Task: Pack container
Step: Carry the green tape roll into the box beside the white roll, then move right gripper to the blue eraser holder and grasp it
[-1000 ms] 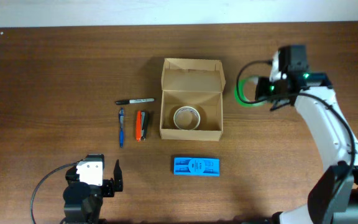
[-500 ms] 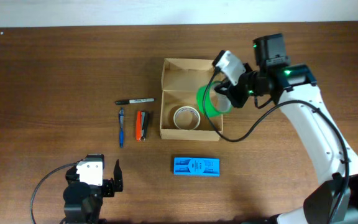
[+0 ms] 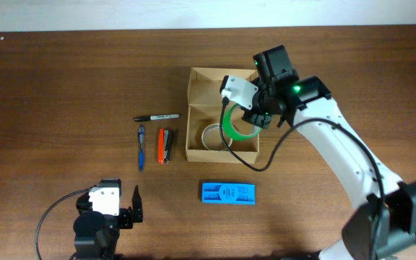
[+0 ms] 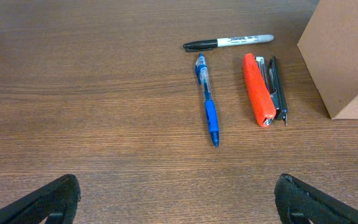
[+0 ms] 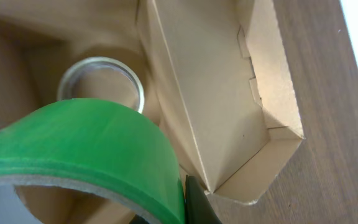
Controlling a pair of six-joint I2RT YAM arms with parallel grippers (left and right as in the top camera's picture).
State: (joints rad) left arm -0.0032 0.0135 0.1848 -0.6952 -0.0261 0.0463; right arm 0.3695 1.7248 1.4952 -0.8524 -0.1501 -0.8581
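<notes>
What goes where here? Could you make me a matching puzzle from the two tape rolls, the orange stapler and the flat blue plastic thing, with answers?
Things:
1. green tape roll
2. clear tape roll
3. orange stapler
4. blue plastic item

Places:
A. on the table, left of the cardboard box
B. held by the right arm's fingers over the open box
C. lying inside the box
D. on the table, below the box in the overhead view

Pairs: 1-B, 2-C, 3-A, 4-D
</notes>
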